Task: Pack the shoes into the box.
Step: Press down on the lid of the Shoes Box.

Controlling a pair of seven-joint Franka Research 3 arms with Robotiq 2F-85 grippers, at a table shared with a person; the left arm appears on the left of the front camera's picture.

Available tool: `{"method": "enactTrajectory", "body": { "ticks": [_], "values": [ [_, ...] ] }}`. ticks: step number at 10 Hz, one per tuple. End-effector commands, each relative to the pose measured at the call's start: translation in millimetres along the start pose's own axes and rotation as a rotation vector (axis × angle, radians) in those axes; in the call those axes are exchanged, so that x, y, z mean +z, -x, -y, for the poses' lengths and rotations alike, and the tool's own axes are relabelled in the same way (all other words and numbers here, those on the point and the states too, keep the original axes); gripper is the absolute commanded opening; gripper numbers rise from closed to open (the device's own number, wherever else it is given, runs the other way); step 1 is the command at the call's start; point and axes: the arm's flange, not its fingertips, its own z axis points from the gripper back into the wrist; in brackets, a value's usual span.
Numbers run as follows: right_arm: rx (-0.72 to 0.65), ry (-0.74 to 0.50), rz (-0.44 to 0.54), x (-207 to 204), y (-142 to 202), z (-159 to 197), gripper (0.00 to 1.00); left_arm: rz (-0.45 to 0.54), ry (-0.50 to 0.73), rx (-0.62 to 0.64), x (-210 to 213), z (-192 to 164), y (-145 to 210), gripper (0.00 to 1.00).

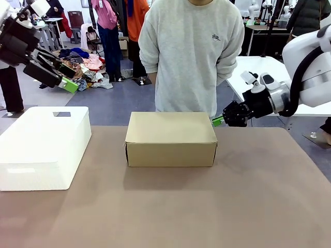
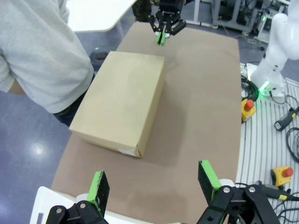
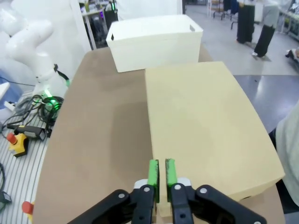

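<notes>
The box [image 1: 171, 138] is seen closed, lid flat, on the bench [image 1: 217, 206] toward the far edge, about mid-width, in front of a person in a grey sweatshirt [image 1: 191, 51] standing at the far side. Shoes cannot be seen with the lid shut.

The left end effector [image 1: 64, 77] is held raised well above the bench's far left corner, above the white bin [image 1: 44, 147], which sits at the left edge. Its arm is angled down and inward from picture left. In the left wrist view the left end effector [image 2: 156, 184] is shown with green pads [image 2: 98, 186] spread wide apart, nothing between them; it is pointed down along the bench toward the box [image 2: 122, 102].

The right end effector [image 1: 220, 121] is reached in from the right, roughly level, low, just beside the box's near right corner. In the right wrist view the right end effector [image 3: 161, 173] is shown with pads [image 3: 153, 172] nearly together, a thin gap left, nothing gripped; whether the box [image 3: 205, 121] edge is touched cannot be told. The same narrow pad gap is seen from the left wrist view [image 2: 161, 37].
</notes>
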Motion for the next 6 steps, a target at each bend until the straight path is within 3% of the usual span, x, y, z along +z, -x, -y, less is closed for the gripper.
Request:
{"method": "enactTrajectory", "body": {
  "ticks": [1, 3, 5, 6],
  "values": [
    [-0.034, 0.012, -0.072, 2, -14, -12, 0.60, -0.012, -0.012, 0.059, -9, -2, -8, 0.81],
    [-0.067, 0.058, -0.136, 8, -28, -24, 1.00, -0.051, -0.062, 0.098, -21, -5, -12, 0.41],
    [-0.099, 0.096, -0.199, 12, -40, -36, 1.00, -0.065, -0.104, 0.126, -31, -6, -18, 0.01],
    [-0.104, 0.122, -0.230, 14, -46, -43, 1.00, -0.070, -0.129, 0.136, -38, -9, -20, 0.00]
  ]
}}
